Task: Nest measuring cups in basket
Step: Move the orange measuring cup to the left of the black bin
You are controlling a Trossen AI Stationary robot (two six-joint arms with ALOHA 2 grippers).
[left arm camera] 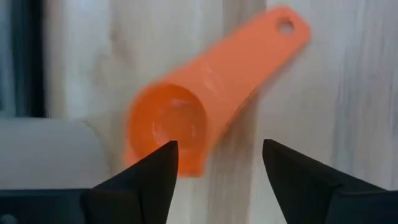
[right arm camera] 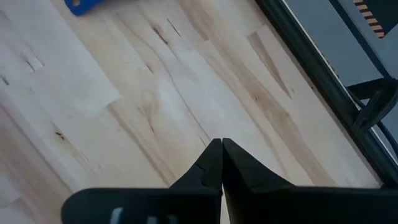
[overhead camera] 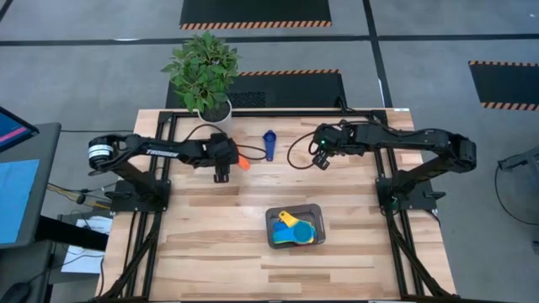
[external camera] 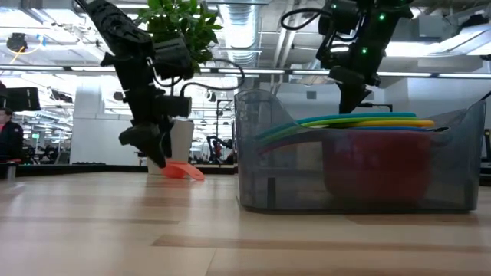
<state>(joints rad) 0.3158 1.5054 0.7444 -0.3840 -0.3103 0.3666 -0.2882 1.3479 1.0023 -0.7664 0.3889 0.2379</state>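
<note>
Orange measuring cup (left arm camera: 186, 118): round bowl, flat handle with hole, lying on desk (overhead camera: 210, 236). Left gripper (left arm camera: 217, 168) above it, jaws wide. Right gripper (right arm camera: 221, 163) jaws closed, empty.

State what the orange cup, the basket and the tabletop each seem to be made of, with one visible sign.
Orange cup: likely plastic, smooth, slightly translucent bowl. Basket: see-through grey walls in the low view, so probably tinted plastic or fine mesh. Tabletop: wood planks with visible grain.

grey floor (overhead camera: 84, 67) with hazard-striped mats (overhead camera: 255, 12), potted plant (overhead camera: 202, 71), ceiling lights
</note>
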